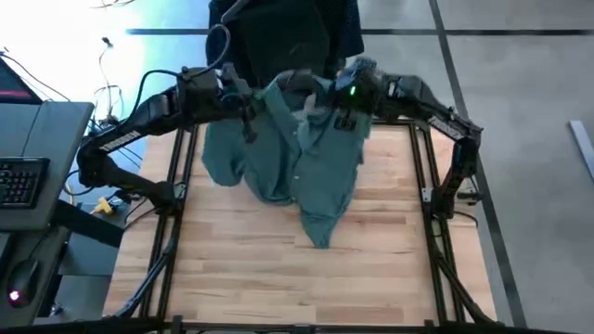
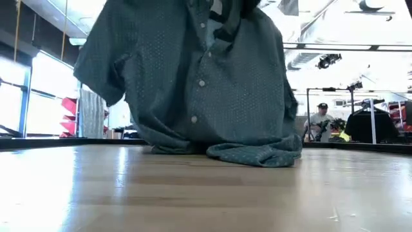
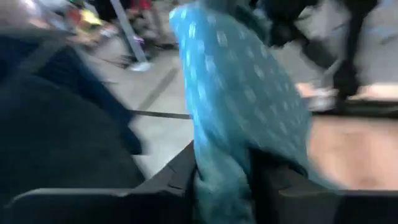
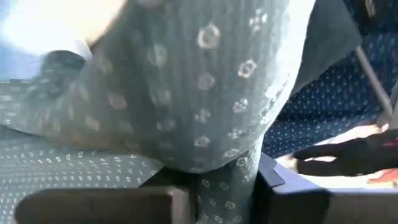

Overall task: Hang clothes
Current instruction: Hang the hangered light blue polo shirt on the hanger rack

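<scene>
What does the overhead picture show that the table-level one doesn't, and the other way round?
Only the high view shows both arms: the left claw and right claw each pinch the teal shirt near its top, at the far side of the table. It also shows dark clothes beyond the table and a keyboard.

Only the low view shows the shirt's button row, its hem crumpled on the wood, and a person in the room behind.

Both show the teal shirt lifted, its lower part resting on the wooden table.
</scene>
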Tool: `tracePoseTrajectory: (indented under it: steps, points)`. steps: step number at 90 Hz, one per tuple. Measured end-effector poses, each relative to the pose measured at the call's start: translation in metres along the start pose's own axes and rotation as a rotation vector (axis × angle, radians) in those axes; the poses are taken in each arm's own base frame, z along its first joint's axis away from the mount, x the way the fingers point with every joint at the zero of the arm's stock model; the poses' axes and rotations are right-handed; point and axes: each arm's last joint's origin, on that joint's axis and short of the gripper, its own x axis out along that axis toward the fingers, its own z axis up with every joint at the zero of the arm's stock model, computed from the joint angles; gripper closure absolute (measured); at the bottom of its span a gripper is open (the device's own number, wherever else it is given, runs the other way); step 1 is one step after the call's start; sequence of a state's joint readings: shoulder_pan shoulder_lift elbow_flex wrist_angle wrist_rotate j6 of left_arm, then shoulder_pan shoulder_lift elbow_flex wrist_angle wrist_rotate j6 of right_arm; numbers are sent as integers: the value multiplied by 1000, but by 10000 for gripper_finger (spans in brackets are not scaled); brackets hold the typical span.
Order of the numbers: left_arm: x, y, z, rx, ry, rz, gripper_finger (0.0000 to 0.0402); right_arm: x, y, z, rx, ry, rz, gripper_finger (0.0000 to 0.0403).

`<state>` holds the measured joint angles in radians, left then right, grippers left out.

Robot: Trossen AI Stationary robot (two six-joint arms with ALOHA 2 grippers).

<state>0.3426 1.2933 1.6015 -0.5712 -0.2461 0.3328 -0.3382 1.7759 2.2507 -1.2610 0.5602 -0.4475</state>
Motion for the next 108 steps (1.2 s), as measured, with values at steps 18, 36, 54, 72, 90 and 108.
tracePoseTrajectory:
  steps: [18, 36, 54, 72, 90, 108]
  points:
    - [1, 17, 7, 263, 6, 264, 265, 34, -49, -26, 111, -13, 76, 354]
    - [28, 33, 1, 371, 99, 441, 241, 46, -86, -44, 191, -98, 97, 388]
    - [75, 46, -1, 437, 108, 658, 232, 52, -104, -56, 152, -165, 138, 388]
    - [114, 48, -12, 565, 119, 706, 216, 55, -118, -69, 198, -246, 221, 389]
    - [134, 55, -21, 573, 140, 724, 198, 50, -119, -71, 221, -328, 331, 390]
    - [136, 70, -25, 572, 147, 742, 193, 40, -121, -70, 262, -384, 362, 391]
